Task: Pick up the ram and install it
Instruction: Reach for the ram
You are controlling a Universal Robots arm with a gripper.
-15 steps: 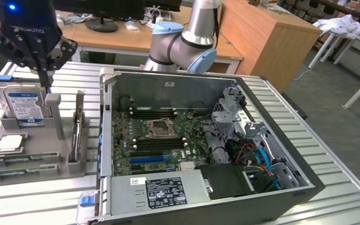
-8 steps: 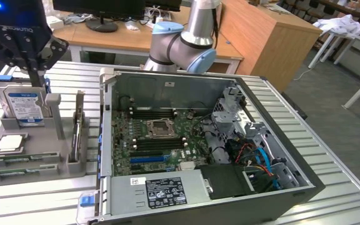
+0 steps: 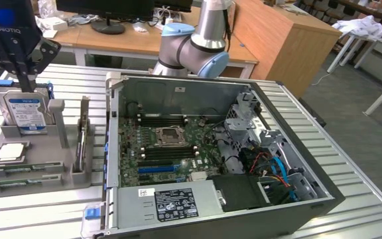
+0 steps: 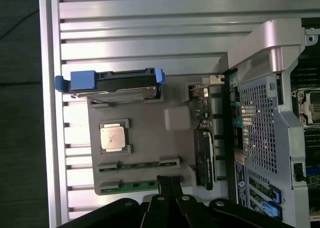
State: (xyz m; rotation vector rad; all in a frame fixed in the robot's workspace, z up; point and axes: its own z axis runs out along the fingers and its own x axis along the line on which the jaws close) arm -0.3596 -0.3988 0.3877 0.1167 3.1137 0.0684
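Observation:
Two ram sticks, thin green boards, stand on edge in slots at the front of a grey holder [image 3: 53, 175]: one ram stick [image 3: 17, 171] [image 4: 138, 164] and another ram stick [image 3: 8, 183] [image 4: 131, 187] beside it. My gripper [image 3: 27, 87] [image 4: 169, 182] hangs above the holder, over its hard-drive end in the exterior view. Its black fingers are shut together and hold nothing. In the wrist view the fingertips show just past the end of the outer stick. The open computer case [image 3: 177, 94] lies to the exterior view's right, with dark memory slots [image 3: 161, 121] on its motherboard.
A silver, blue-labelled hard drive [image 3: 26, 112] [image 4: 120, 83] stands upright in the holder. A square silver processor [image 3: 12, 151] [image 4: 112, 136] lies beside it. A dark card [image 3: 83, 135] [image 4: 204, 155] stands on edge near the case. The ribbed metal table [image 3: 32, 209] carries everything.

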